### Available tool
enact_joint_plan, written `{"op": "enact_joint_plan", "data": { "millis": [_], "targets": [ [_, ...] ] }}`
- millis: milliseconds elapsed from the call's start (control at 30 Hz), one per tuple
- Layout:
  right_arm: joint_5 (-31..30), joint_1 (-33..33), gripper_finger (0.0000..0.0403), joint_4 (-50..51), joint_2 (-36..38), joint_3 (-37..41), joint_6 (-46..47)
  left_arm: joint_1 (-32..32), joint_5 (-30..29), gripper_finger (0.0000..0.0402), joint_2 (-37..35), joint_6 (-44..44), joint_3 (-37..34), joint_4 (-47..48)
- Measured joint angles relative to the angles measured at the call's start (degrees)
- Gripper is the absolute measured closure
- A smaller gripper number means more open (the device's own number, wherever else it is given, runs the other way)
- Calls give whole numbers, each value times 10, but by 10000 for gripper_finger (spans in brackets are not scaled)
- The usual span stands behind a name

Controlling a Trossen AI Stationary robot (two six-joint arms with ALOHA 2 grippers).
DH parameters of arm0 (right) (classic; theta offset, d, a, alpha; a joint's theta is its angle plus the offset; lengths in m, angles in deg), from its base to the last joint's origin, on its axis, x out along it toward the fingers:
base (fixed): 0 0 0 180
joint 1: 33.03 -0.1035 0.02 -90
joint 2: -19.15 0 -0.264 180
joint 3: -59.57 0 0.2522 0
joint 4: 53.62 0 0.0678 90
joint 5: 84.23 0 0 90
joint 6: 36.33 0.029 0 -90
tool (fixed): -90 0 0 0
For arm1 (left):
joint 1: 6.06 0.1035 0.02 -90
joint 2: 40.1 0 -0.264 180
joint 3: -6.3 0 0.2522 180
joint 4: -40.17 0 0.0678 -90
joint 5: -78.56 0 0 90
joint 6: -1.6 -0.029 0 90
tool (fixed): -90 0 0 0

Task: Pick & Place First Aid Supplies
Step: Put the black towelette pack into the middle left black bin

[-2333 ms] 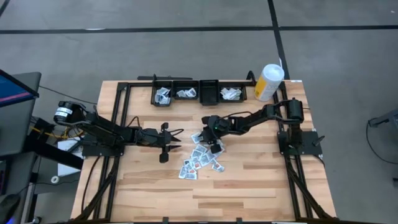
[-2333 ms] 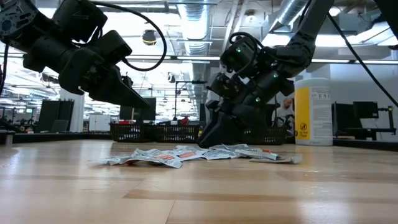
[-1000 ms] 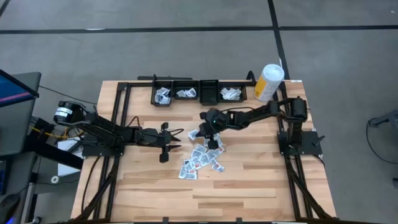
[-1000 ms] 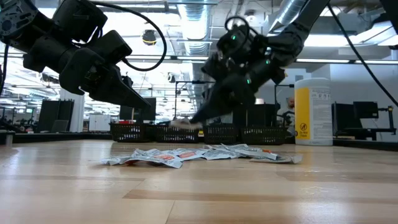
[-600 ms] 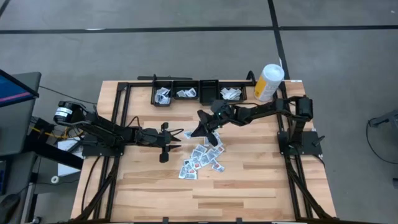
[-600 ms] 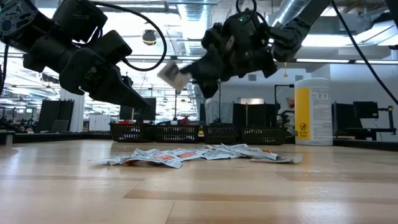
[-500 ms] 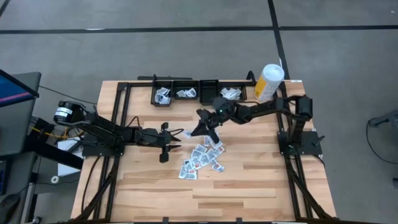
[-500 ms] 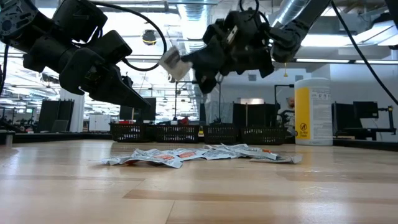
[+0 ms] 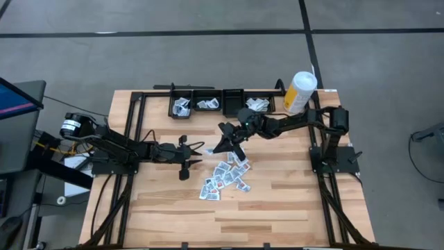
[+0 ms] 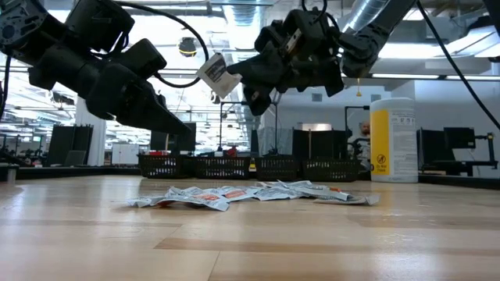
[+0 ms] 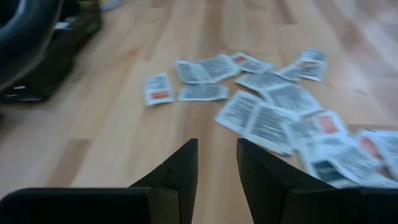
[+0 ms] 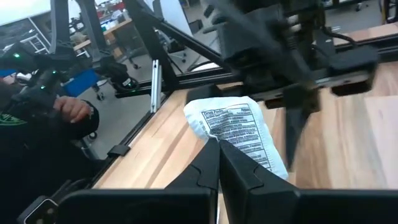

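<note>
The first aid supplies are small white packets with grey-blue print, some with red marks, lying loose in a pile (image 9: 225, 177) (image 10: 250, 191) (image 11: 273, 112) on the table's middle. My right gripper (image 9: 220, 144) (image 10: 236, 80) (image 12: 217, 148) hangs high above the pile's far left side, shut on one white packet (image 10: 216, 75). My left gripper (image 9: 196, 154) (image 10: 183, 129) (image 11: 216, 158) waits open, low over the table just left of the pile, pointing at it. My right gripper pinches one white packet by its near edge (image 12: 219, 140) between the two fingertips, only at their free ends. The fingers come about level from the table's right. The packet (image 12: 233, 130) sticks out beyond them toward the left, tilted and lifted clear of the table.
A row of black bins (image 9: 220, 104) (image 10: 234, 166) stands along the far edge, several holding packets. A tall white-and-yellow canister (image 9: 300, 90) (image 10: 392, 140) stands at the far right corner. A person's hand (image 12: 74, 112) shows beyond the table's left side. Bare wood lies near the front.
My right gripper has risen from just above the pile's far side with the packet in its fingertips, drawn slightly toward the far edge, and tipped from pointing down to about level. The packet is lifted well clear. The pile and my left arm have stayed put.
</note>
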Motion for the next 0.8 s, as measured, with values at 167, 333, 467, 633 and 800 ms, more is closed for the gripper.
{"op": "enact_joint_plan", "data": {
  "millis": [167,333,467,633,800],
  "targets": [
    [-4,-3,402,38,0,0,-26,-1,-17,289,0,0,0,-5],
    [-4,-4,403,65,0,0,-36,-17,8,289,0,-47,0,-34],
    [-4,-4,403,66,0,0,-40,-27,15,289,0,-119,0,-92],
    [3,-4,403,66,0,0,-47,-15,15,289,0,-182,0,-137],
    [5,-5,403,66,0,0,-51,21,14,289,0,-196,0,-143]
  ]
}}
